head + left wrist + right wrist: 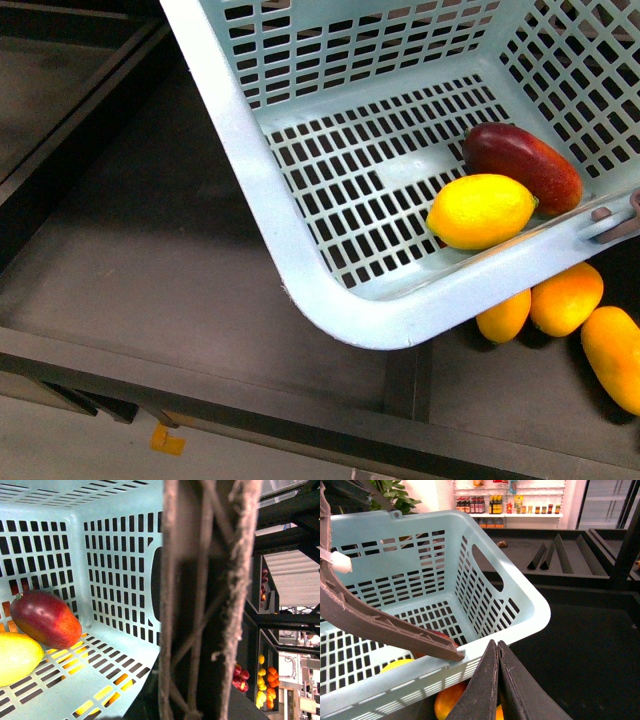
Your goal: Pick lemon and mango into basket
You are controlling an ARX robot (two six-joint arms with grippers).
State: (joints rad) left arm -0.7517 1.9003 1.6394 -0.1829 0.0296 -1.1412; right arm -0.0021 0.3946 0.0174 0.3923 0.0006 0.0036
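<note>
Basket point(250, 160) holds one lemon point(481, 211) touching one mango point(522, 165) at its 1 o'clock; right tool point(496, 680) closed, empty; left tool's state unclear.

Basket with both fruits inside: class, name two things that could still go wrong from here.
1. The basket appears tilted, and the lemon and mango sit against one wall, so they might roll if it shifts.
2. The basket hangs over loose orange fruits; lowering it could squash or scatter them.
</note>
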